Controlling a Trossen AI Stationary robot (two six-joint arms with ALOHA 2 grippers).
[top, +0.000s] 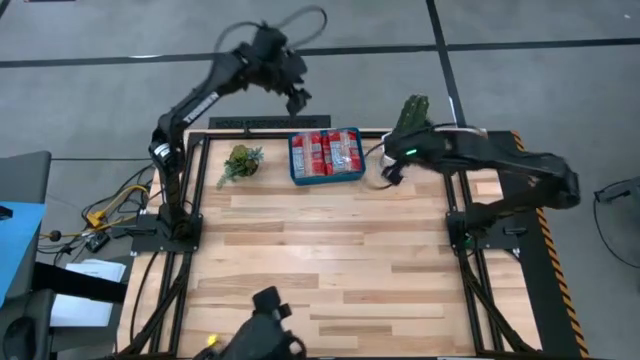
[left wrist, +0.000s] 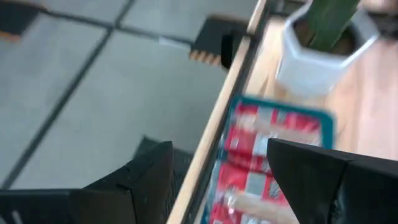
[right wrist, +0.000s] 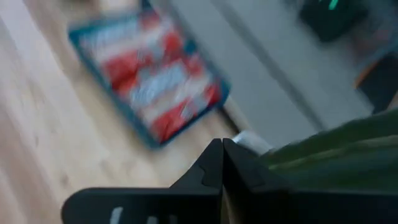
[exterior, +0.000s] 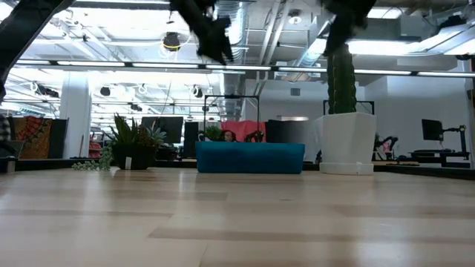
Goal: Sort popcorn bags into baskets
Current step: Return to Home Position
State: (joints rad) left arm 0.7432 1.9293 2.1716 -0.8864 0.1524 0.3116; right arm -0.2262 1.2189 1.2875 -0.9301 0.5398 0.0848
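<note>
While both arms are being held clear of the tabletop, the popcorn bags (top: 326,152) are being carried by the blue bin (top: 330,180), which is sitting at the far edge of the wooden table (top: 330,260). The bags are being shown packed side by side and filling the bin; an exact count cannot be told.

The left gripper (top: 297,100) is being held in the air just beyond the bin's far side, past the table edge. Its fingers (left wrist: 146,180) are being held wide apart, with nothing between them. In the left wrist view, the bin and the red bags are being looked down on from that side.

The right gripper (top: 390,172) is being held just to the right of the bin, raised off the wood. Its fingers (right wrist: 205,174) are being pressed together on nothing.

A white pot (exterior: 347,141) with a cactus (exterior: 341,78) is being seen just right of the bin. A small leafy plant (top: 240,162) is being seen near the bin's left side.
</note>
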